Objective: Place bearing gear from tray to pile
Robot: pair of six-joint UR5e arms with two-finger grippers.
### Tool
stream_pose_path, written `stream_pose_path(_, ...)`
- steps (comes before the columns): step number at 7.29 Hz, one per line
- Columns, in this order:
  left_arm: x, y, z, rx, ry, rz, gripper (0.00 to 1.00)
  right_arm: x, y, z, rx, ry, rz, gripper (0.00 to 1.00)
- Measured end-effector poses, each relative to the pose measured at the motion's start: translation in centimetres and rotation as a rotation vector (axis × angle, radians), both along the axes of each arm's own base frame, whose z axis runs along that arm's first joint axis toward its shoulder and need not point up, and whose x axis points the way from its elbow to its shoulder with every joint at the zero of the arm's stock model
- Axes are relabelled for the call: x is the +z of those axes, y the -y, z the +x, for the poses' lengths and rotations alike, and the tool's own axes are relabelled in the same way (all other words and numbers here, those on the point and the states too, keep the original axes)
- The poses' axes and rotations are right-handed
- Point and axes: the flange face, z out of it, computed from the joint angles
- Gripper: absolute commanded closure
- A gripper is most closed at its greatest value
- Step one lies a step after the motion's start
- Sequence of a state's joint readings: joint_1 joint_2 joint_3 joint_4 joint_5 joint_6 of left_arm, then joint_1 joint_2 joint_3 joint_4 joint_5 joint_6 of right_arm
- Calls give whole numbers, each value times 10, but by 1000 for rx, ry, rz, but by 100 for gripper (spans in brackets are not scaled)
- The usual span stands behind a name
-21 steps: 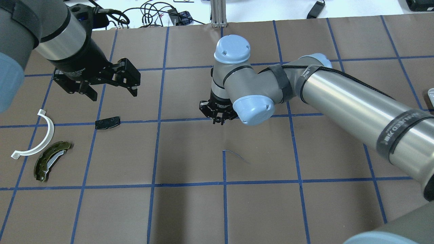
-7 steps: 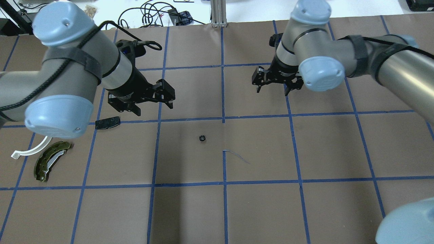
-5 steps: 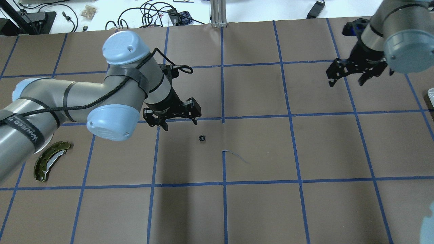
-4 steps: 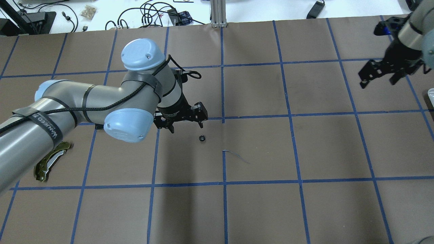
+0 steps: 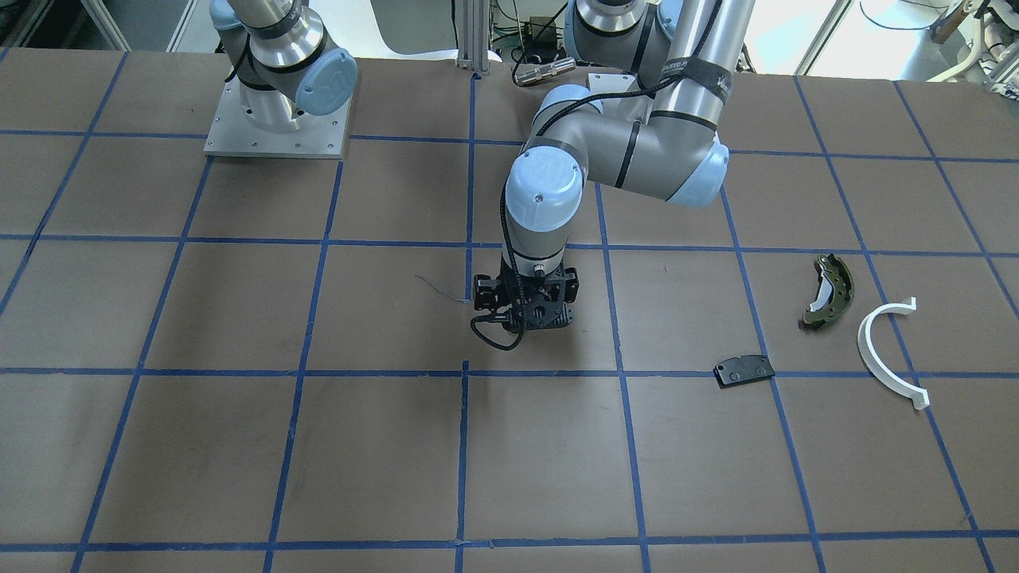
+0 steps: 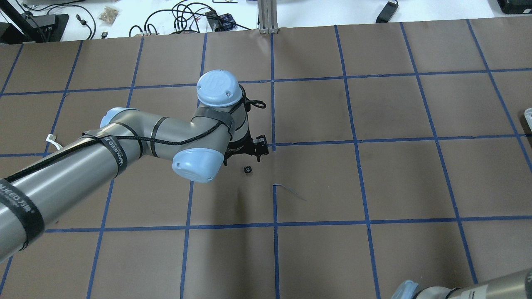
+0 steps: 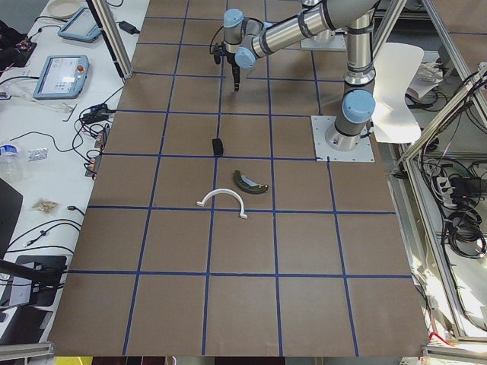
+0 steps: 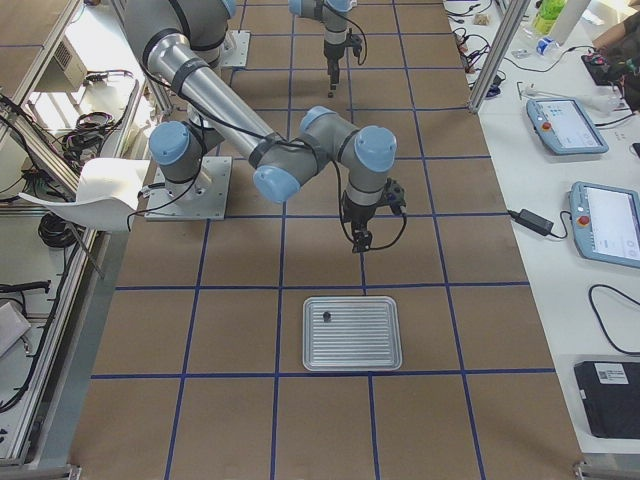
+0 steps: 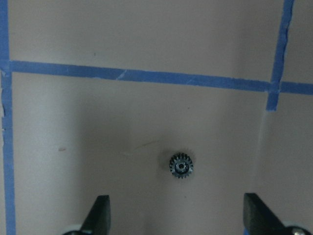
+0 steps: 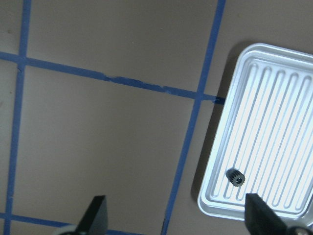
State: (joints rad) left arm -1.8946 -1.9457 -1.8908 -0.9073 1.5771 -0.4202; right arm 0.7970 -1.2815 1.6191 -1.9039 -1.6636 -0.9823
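Observation:
A small black bearing gear point(image 9: 181, 165) lies on the brown paper near the table's middle point(image 6: 247, 169). My left gripper point(image 9: 178, 220) hangs right over it, open, its fingertips point(image 9: 100, 215) well apart on either side. A second gear point(image 10: 236, 178) lies in the ribbed metal tray point(image 10: 274, 122). My right gripper point(image 10: 176, 220) is open and empty beside the tray point(image 8: 352, 333). The pile sits at my left end: an olive brake shoe point(image 5: 828, 290), a white half-ring point(image 5: 888, 350) and a black pad point(image 5: 743, 370). In the front-facing view the left gripper point(image 5: 527, 322) hides the gear.
Blue tape lines grid the brown paper. A loose tape strip point(image 6: 291, 191) lies just right of the gear. An aluminium post point(image 6: 268, 16) and cables point(image 6: 187, 16) stand beyond the far edge. The right arm's base plate point(image 5: 275, 127) is bolted near the robot side.
The right gripper left the gear on the middle of the table and swung away right, out of the overhead view. The left arm moved right from the pile to over the gear.

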Motion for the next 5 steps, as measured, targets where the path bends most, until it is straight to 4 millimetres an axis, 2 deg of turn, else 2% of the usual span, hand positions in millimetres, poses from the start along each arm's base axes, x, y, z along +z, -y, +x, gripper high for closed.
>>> stream_pose_path(1,-13,-1,-8,2,8,-7,14,-19,-3,-31,-7,-7,3,2)
stream_pose_path(2,-23,-2,-11,2,9,-12,21,-36,-6,-53,-10,-9,6,3)
stream_pose_path(3,-31,-6,-12,-3,7,-19,39,-49,-14,-71,-25,-1,12,9)
stream_pose_path(4,-36,-10,-12,-10,5,-25,63,-65,-20,-86,-41,17,22,11)
stream_pose_path(5,-36,-10,-12,-17,2,-36,97,-82,-21,-95,-40,36,33,15)
